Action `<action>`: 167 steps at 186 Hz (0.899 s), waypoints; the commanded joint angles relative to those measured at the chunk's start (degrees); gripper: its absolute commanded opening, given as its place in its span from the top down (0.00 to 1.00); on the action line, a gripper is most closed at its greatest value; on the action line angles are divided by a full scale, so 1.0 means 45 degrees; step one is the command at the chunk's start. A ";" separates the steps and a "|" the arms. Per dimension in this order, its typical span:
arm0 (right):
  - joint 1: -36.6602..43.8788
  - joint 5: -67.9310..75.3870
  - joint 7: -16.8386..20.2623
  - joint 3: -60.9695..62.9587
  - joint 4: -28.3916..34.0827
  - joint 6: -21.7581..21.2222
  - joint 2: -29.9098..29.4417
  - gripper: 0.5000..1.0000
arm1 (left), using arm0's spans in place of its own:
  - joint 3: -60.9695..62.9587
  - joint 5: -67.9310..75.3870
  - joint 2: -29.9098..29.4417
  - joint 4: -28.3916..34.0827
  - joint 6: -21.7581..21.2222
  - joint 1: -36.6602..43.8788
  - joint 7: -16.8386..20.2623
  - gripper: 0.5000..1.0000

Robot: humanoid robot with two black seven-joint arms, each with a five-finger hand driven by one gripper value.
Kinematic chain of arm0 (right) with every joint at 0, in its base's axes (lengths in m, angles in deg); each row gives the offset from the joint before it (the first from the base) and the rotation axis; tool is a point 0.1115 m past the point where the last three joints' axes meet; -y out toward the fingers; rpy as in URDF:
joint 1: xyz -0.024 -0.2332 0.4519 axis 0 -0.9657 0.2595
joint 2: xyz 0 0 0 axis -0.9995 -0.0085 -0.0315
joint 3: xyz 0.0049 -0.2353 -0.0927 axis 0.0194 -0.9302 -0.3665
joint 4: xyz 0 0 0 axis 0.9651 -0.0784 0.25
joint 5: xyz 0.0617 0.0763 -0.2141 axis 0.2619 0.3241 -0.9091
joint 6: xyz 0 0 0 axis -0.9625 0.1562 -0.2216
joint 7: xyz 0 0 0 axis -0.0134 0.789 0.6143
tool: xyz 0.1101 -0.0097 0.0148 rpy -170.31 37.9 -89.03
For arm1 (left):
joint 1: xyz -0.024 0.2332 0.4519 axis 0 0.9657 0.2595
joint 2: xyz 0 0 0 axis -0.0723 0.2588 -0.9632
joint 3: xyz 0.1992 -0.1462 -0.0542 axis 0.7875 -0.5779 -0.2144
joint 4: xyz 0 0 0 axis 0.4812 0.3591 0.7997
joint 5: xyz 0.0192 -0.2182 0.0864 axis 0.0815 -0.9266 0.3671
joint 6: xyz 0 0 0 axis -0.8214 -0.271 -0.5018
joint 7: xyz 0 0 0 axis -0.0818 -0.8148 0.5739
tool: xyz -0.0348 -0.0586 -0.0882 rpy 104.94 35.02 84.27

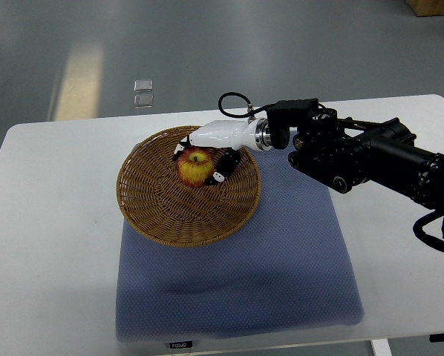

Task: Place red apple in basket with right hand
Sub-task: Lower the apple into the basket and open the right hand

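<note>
A red and yellow apple [195, 168] is inside the shallow wicker basket [162, 215], toward its far side. My right hand [202, 157], white with black fingers, reaches in from the right over the basket's far rim and is curled around the apple. One fingertip [217, 176] shows to the right of the apple, others behind it on the left. I cannot tell if the apple rests on the basket floor or hangs just above it. My black right forearm [356, 152] stretches across the table from the right edge. The left arm does not show.
The basket sits on the far left corner of a blue-grey mat [281, 267] on a white table [51, 222]. Grey floor lies beyond the table, with a small clear item [142, 93] on it.
</note>
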 commanded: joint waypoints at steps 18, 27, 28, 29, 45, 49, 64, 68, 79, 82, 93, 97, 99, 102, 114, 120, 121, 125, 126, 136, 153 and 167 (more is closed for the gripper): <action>-0.0010 0.0001 0.0000 0.0000 -0.0005 0.0046 0.0001 0.43 | 0.0000 -0.0009 0.0000 0.0000 0.0017 0.0000 0.0014 0.00; -0.0010 0.0001 0.0000 0.0000 -0.0005 0.0046 0.0001 0.41 | 0.0000 0.0010 0.0000 0.0000 0.0017 0.0000 -0.0006 0.00; -0.0010 0.0001 0.0000 0.0000 -0.0005 0.0046 0.0001 0.40 | 0.0000 0.0010 0.0000 0.0000 -0.0003 0.0000 0.0014 0.00; -0.0010 0.0001 0.0000 0.0000 -0.0005 0.0046 0.0001 0.39 | 0.0000 0.0010 0.0000 0.0000 0.0017 0.0000 0.0014 0.00; -0.0010 0.0001 0.0000 0.0000 -0.0005 0.0046 0.0001 0.35 | 0.0000 0.0010 0.0000 0.0000 0.0017 0.0000 -0.0006 0.00; -0.0010 0.0001 0.0000 0.0000 -0.0005 0.0026 0.0001 0.35 | 0.0000 -0.0009 0.0000 0.0000 -0.0003 0.0000 -0.0006 0.00; -0.0010 0.0021 0.0000 0.0000 0.0015 0.0026 0.0001 0.34 | 0.0000 -0.0009 0.0000 0.0000 0.0017 0.0000 -0.0006 0.00; -0.0010 0.0021 0.0000 0.0000 0.0015 0.0026 0.0001 0.32 | 0.0000 -0.0009 0.0000 0.0000 -0.0003 0.0000 0.0014 0.00; -0.0010 0.0021 0.0000 0.0000 0.0015 0.0026 0.0001 0.28 | 0.0000 0.0010 0.0000 0.0000 -0.0003 0.0000 -0.0006 0.00; -0.0010 0.0040 0.0000 0.0000 0.0015 0.0026 0.0001 0.28 | 0.0000 -0.0009 0.0000 0.0000 -0.0003 0.0000 -0.0006 0.00; 0.0010 0.0040 0.0000 0.0020 0.0015 0.0026 0.0001 0.28 | 0.0000 -0.0009 0.0000 0.0000 -0.0003 0.0000 -0.0006 0.00; -0.0009 0.0040 0.0000 0.0020 0.0015 0.0026 0.0001 0.28 | 0.0000 0.0010 0.0000 0.0000 0.0017 0.0000 -0.0006 0.00; -0.0010 0.0040 0.0000 0.0020 0.0015 0.0026 0.0001 0.28 | 0.0000 0.0010 0.0000 0.0000 0.0017 0.0000 -0.0006 0.00; -0.0010 0.0040 0.0000 0.0020 0.0015 0.0026 0.0001 0.28 | 0.0000 0.0010 0.0000 0.0000 0.0017 0.0000 -0.0006 0.00; 0.0010 0.0040 0.0000 0.0020 0.0034 0.0026 0.0001 0.28 | 0.0000 0.0010 0.0000 0.0000 -0.0003 0.0000 0.0014 0.00; 0.0010 0.0040 0.0000 0.0020 0.0034 0.0026 0.0001 0.28 | 0.0000 0.0010 0.0000 0.0000 -0.0003 0.0000 0.0014 0.00; 0.0010 0.0060 0.0000 0.0020 0.0034 0.0026 0.0001 0.28 | 0.0000 -0.0009 0.0000 0.0000 0.0017 0.0000 0.0014 0.00; 0.0010 0.0060 0.0000 0.0020 0.0034 0.0026 0.0001 0.28 | 0.0000 0.0010 0.0000 0.0000 0.0017 0.0000 0.0014 0.00; 0.0010 0.0060 0.0000 0.0020 0.0034 0.0026 0.0001 0.28 | 0.0000 0.0010 0.0000 0.0000 0.0017 0.0000 0.0014 0.00; 0.0010 0.0060 0.0000 0.0020 0.0034 0.0026 0.0001 0.28 | 0.0000 0.0010 0.0000 0.0000 0.0017 0.0000 -0.0006 0.00; 0.0030 0.0079 0.0000 0.0040 0.0034 0.0026 0.0001 0.26 | 0.0000 0.0010 0.0000 0.0000 0.0017 0.0000 0.0014 0.00; 0.0049 0.0079 0.0000 0.0059 0.0034 0.0026 0.0001 0.23 | 0.0000 -0.0009 0.0000 0.0000 0.0017 0.0000 -0.0006 0.00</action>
